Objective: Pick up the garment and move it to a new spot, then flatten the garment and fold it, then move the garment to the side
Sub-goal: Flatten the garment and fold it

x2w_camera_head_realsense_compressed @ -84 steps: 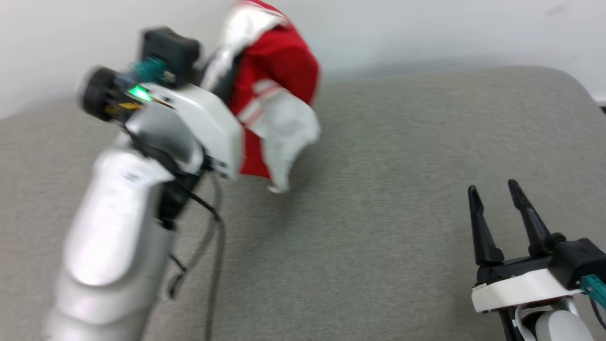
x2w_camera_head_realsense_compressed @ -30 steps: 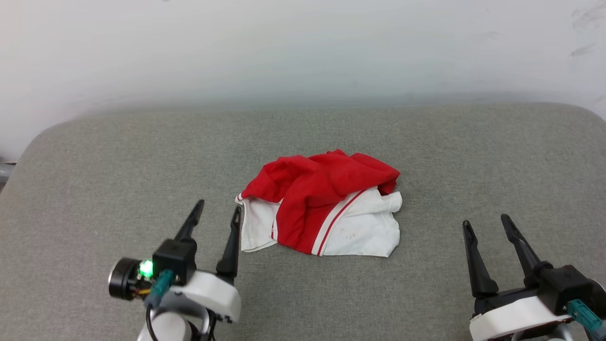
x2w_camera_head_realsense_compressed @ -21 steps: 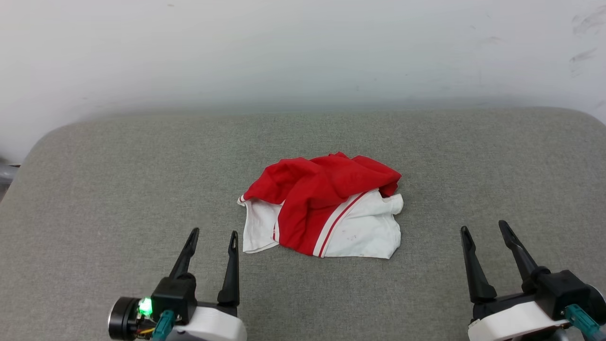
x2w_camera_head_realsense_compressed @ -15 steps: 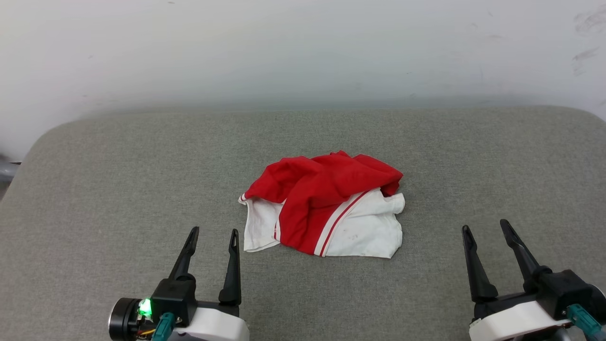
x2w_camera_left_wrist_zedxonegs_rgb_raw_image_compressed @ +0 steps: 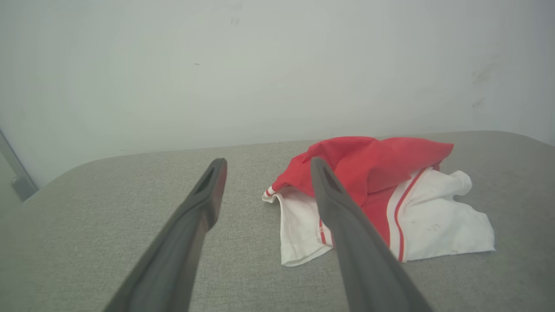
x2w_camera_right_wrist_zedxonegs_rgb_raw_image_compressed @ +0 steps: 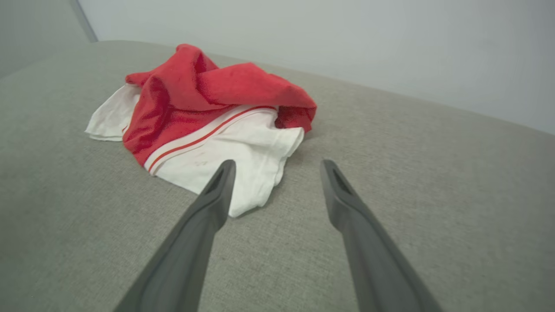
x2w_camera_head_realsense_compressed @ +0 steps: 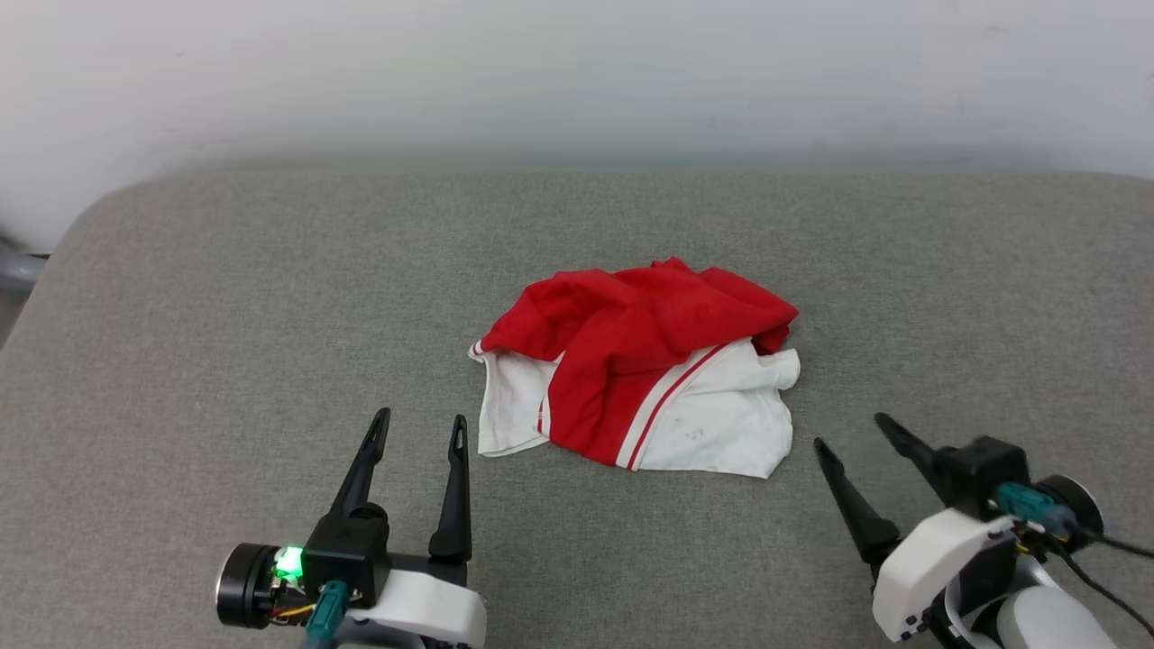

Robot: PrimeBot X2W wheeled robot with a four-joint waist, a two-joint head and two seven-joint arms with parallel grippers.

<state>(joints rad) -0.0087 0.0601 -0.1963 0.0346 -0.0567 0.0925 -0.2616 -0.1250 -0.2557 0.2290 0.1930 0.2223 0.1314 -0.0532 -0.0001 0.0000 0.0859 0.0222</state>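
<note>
You have the garment (x2w_camera_head_realsense_compressed: 645,361) crumpled in a heap on the grey cushion (x2w_camera_head_realsense_compressed: 225,297), touching neither gripper: the left gripper (x2w_camera_head_realsense_compressed: 422,416) sits just beside its near-left white corner, the right gripper (x2w_camera_head_realsense_compressed: 849,429) near its right edge, both with fingers spread and empty

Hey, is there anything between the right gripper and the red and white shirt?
Nothing visible stands between them. The right gripper, open, points toward the near white corner of the garment, with just the grey padded surface in the gap.
</note>
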